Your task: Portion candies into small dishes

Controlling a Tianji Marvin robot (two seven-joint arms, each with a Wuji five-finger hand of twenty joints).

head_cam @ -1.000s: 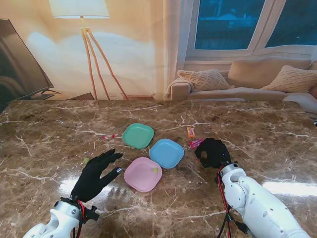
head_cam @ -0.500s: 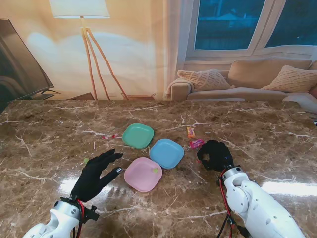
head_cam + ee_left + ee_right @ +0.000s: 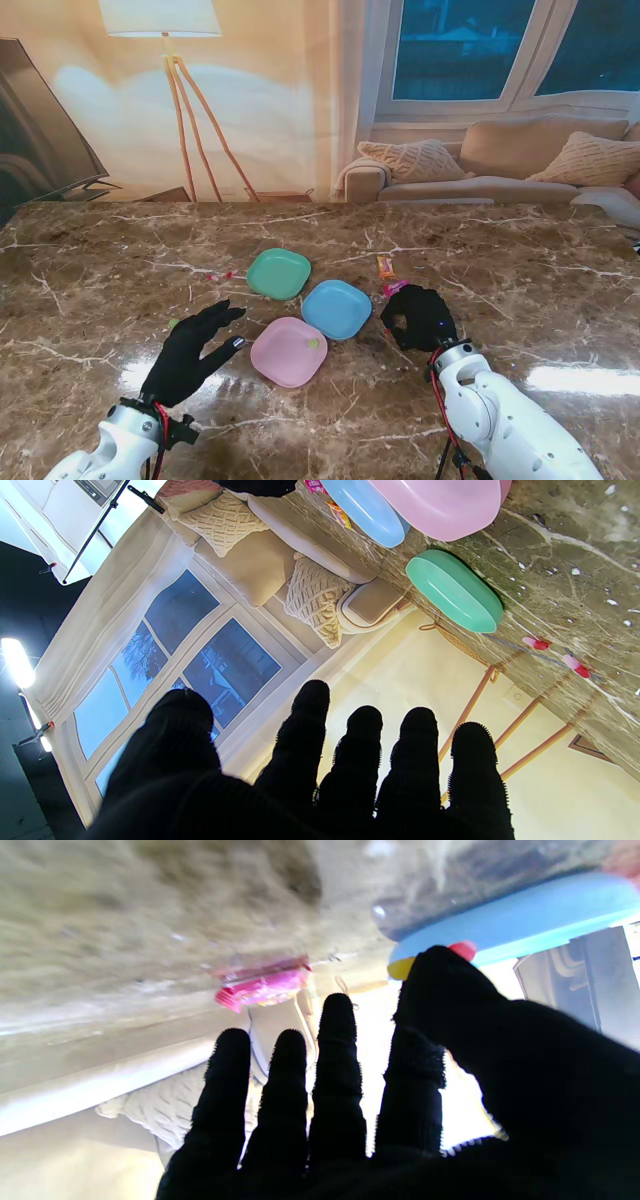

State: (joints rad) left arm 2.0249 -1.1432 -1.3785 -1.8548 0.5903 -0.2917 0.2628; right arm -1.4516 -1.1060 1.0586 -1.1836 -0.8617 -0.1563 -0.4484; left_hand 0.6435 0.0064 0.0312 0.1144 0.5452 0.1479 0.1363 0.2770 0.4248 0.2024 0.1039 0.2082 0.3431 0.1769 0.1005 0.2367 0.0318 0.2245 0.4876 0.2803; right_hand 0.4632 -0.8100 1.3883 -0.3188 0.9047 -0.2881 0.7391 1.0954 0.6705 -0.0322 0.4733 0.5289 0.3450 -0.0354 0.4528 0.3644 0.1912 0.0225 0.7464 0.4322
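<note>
Brown marble table point(image 3: 520, 250), glossy, white veins, glare patches near both arms. Three rounded-square plastic dishes clustered mid-table: green dish point(image 3: 278, 273) farthest from me, blue dish point(image 3: 337, 309) to its right and nearer, pink dish point(image 3: 288, 351) nearest, its edge touching the blue one. One small yellow-green candy point(image 3: 313, 342) sat in the pink dish; the other two looked empty from the stand view. Right hand point(image 3: 420, 314), black knit glove, was just right of the blue dish, fingers curled down toward the table. In the right wrist view a small red-and-yellow candy point(image 3: 462, 948) showed at the thumb tip against the blue dish rim; I couldn't tell if it was pinched or only behind the thumb. A pink wrapped candy point(image 3: 262, 987) lay on the table just past the fingertips point(image 3: 338, 1007), not touching them. An orange wrapped candy point(image 3: 385, 266) lay farther out, near the blue dish. Left hand point(image 3: 193, 350), same glove, was held flat with fingers spread, holding nothing, left of the pink dish with a clear gap. Two small red-pink candies point(image 3: 555, 652) lay left of the green dish.
</note>
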